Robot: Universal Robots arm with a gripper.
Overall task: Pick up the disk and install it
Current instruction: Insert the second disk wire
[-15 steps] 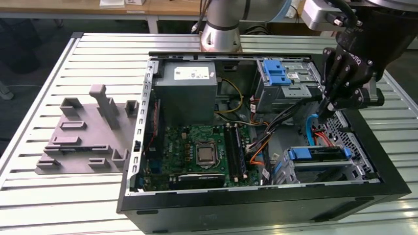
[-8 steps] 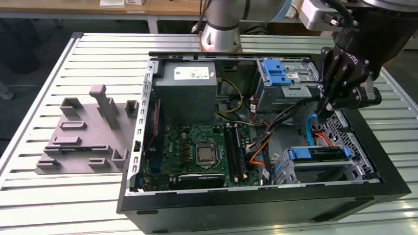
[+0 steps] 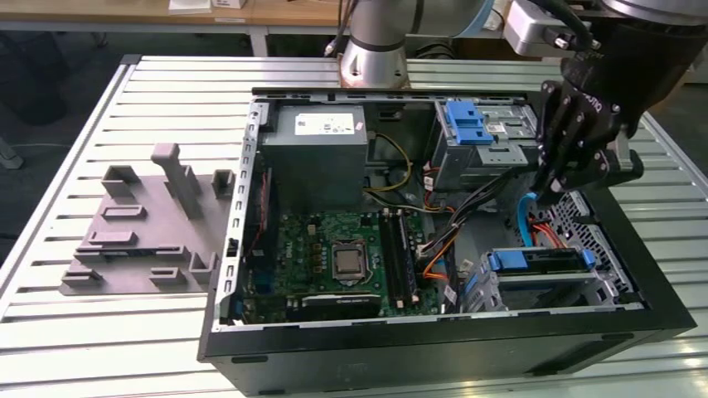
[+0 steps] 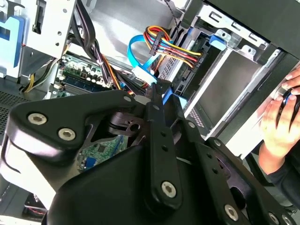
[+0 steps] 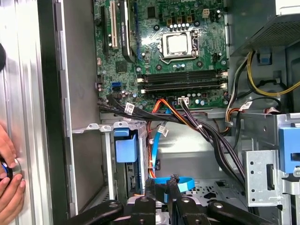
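Disk [image 3: 553,262] sits in the lower bay of the case [image 3: 443,348], blue frame outward, apparently already slid home. The gripper [image 3: 548,197] hangs just above, among cables; I cannot tell whether it's clenched or released.

One open computer case, one arm, one pincer — a tally.

On the counter [image 3: 133,99] stand one computer case [image 3: 443,348] and one grey fixture block [image 3: 144,232]. Inside the case: one motherboard [image 3: 332,257], one processor socket [image 3: 347,261], one grey power supply box [image 3: 318,157], one disk [image 3: 536,261] seated in its bay. One robot arm [image 3: 382,41] carries one pincer [image 3: 553,186]. In the first wrist view — two hands [image 5: 9,187].
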